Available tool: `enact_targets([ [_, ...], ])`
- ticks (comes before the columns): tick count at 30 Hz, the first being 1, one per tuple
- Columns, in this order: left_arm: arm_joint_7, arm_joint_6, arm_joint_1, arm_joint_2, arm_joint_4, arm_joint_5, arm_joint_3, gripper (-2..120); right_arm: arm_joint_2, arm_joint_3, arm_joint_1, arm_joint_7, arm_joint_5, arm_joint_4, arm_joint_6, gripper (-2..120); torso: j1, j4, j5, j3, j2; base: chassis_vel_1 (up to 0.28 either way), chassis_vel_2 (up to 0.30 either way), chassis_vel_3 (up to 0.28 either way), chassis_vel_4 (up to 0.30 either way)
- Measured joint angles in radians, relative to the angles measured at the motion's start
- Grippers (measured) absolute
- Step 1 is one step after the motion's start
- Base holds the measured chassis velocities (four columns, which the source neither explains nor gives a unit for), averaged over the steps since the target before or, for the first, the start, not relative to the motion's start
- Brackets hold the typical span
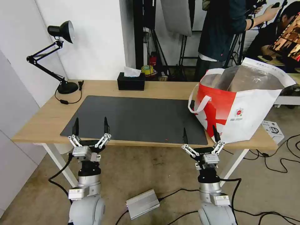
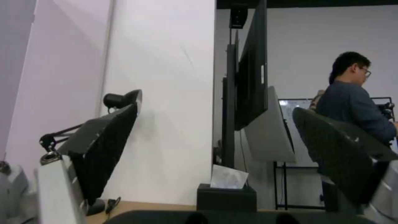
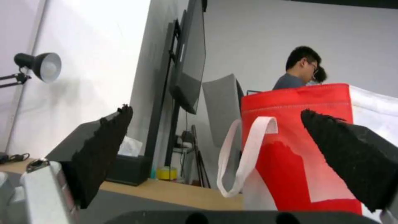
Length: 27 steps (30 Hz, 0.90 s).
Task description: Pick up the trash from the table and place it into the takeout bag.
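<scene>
Head view: the red-and-white bag (image 1: 240,103) stands upright at the desk's (image 1: 47,120) right end, its foil-lined mouth open upward and its long axis running left to right. The mat (image 1: 137,117) lies mid-desk. Left gripper (image 1: 90,126) and right gripper (image 1: 200,134) hover at the front edge, jaws open.

Left wrist view: tissue box (image 2: 226,196) at the back edge.

Right wrist view: the bag's white handle (image 3: 244,155) hangs toward the mat.

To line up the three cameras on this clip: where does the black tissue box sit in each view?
Head view: black tissue box at the table's far edge, behind the dark grey mat.
Left wrist view: low, centre, between the left gripper's open fingers.
Right wrist view: lower left, partly behind one finger of the open right gripper.
Shared landmark: the black desk lamp.
</scene>
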<state>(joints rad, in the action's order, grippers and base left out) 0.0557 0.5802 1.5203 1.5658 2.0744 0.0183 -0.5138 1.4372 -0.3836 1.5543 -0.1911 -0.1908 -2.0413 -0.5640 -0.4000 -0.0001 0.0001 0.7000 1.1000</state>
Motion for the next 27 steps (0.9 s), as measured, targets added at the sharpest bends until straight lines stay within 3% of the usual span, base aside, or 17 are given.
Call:
enact_targets([
  [9, 0.000, 0.041, 0.032, 0.001, 0.000, 0.002, 0.000, 100, 0.006, -0.001, 0.019, -0.001, -0.005, -0.013, -0.014, 100, 0.000, 0.0001, -0.0001, 0.000, 0.000, 0.000, 0.000, 0.000, 0.000],
  [27, 0.000, 0.042, 0.030, 0.001, -0.001, 0.001, 0.000, 100, 0.007, -0.001, 0.020, -0.002, -0.008, -0.014, -0.014, 100, 0.000, 0.0001, -0.0001, 0.000, 0.000, 0.000, 0.000, 0.000, 0.000],
])
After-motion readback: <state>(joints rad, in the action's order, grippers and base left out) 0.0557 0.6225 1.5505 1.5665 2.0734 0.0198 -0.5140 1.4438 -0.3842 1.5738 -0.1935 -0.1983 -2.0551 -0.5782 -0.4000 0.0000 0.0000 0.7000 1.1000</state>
